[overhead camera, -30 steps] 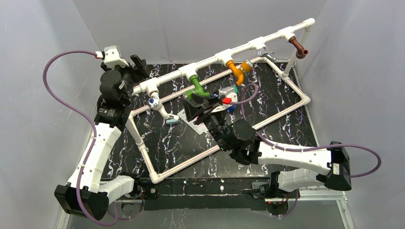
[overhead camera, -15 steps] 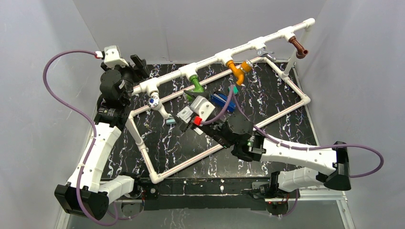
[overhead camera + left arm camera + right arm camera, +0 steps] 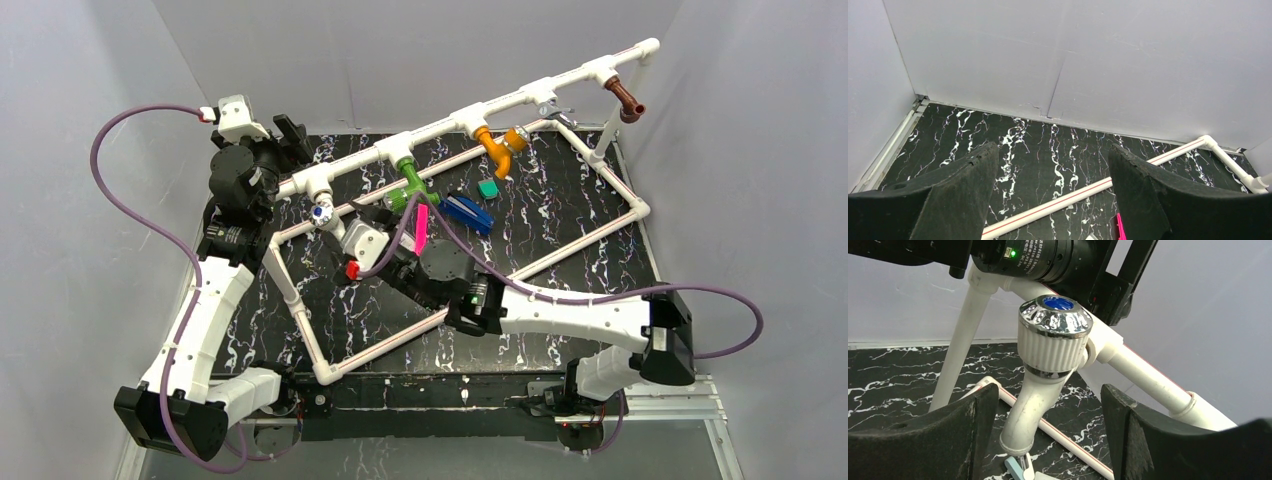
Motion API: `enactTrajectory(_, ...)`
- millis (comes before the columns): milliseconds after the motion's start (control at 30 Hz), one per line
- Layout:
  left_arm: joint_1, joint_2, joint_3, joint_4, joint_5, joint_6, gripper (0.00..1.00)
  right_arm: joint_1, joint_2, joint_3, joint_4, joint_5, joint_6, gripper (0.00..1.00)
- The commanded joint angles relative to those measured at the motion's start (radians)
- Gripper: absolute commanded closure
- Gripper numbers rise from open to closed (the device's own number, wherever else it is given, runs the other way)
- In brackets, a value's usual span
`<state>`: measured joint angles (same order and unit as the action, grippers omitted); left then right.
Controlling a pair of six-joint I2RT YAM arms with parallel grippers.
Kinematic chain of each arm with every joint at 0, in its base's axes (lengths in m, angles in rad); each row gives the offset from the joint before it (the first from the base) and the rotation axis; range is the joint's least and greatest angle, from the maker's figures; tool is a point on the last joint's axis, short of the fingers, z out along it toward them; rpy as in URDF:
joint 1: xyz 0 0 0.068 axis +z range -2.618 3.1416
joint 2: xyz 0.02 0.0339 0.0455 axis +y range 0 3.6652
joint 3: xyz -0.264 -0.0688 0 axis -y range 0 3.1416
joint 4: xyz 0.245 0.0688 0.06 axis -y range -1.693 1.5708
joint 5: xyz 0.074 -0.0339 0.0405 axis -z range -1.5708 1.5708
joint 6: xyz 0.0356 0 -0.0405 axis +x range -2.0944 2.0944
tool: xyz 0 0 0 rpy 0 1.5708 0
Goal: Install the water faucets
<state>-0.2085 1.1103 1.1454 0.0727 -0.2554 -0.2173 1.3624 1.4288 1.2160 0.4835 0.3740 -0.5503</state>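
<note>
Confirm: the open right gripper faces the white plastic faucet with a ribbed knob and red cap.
Wrong in one respect: the cap on the white plastic faucet is blue, not red, as the right wrist view shows. The open right gripper does face that faucet.

In the right wrist view, the 2 fingers of the right gripper (image 3: 1048, 392) are cut off by the bottom edge, as is a pale blue piece (image 3: 1017, 468) under the spout of the white faucet (image 3: 1048, 365). In the left wrist view, only the tip of a pink piece (image 3: 1120, 228) is shown above the bottom edge. In the top view, the right gripper's fingertips cannot be made out beneath its own wrist.
</note>
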Motion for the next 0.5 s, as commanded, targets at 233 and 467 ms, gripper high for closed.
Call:
enactTrajectory(233, 0.014, 0.108, -0.124, -0.353, -0.016, 0.002, 0.22, 0.063, 0.114, 0.047, 0.385, 0.176, -0.23, 0.33)
enactTrajectory(467, 0.015, 0.113, -0.123, -0.356, -0.016, 0.002, 0.22, 0.117, 0.259, 0.091, 0.664, 0.318, -0.467, 0.67)
